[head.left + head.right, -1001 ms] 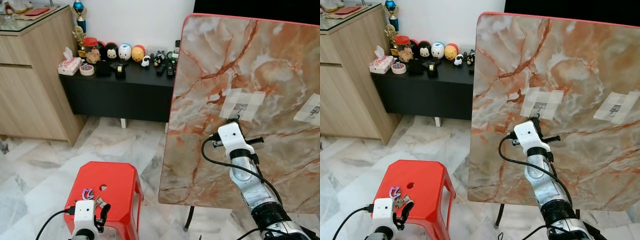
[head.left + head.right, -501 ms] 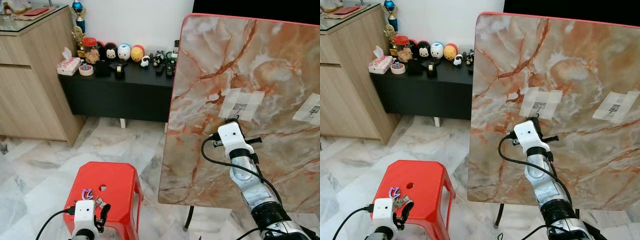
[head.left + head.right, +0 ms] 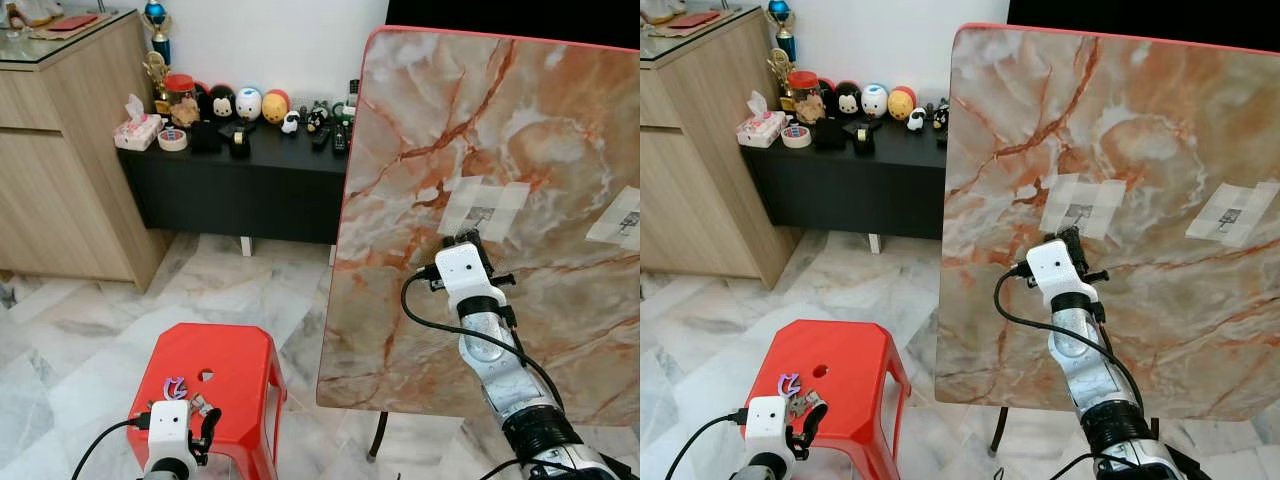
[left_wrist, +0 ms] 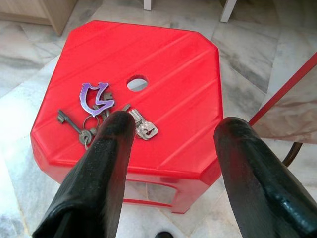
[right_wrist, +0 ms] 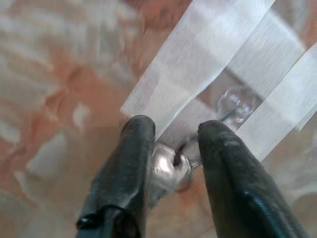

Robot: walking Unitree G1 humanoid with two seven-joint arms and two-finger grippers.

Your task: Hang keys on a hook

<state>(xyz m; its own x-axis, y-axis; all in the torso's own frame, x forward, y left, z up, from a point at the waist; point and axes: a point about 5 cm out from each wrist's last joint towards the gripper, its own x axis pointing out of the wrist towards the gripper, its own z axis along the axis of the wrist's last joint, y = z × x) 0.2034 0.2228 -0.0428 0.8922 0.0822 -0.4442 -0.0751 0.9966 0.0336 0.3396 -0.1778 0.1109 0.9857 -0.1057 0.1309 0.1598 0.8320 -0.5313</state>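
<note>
You are facing a marble-patterned tabletop (image 3: 500, 200) tipped up on its side with a red rim, standing on a pale marble floor (image 3: 90, 330). Two clear hooks are stuck to it under strips of white tape: one hook (image 3: 482, 213) just above your right wrist, a second taped hook (image 3: 625, 220) further to the right. Behind and to the left, a low black sideboard (image 3: 250, 170) carries round character figurines (image 3: 250, 103), a tissue box (image 3: 138, 128) and a roll of tape (image 3: 173, 139), beside a wooden cabinet (image 3: 60, 150). Low at your left stands a red plastic stool (image 4: 163, 89) with a round hole in its seat. The keys (image 4: 99, 116) lie on that seat, next to the hole, on a ring with a purple charm (image 4: 95, 98). Your right arm is stretched up and forward, with the right gripper (image 5: 171, 148) pressed close to the tabletop at the nearer hook; its two black fingers are open around a small shiny metal piece (image 5: 168, 168) just below the tape. Your left arm is held low, and the left gripper (image 4: 171, 134) hovers above the stool with its fingers spread apart, one fingertip over the keys, nothing held.
</note>
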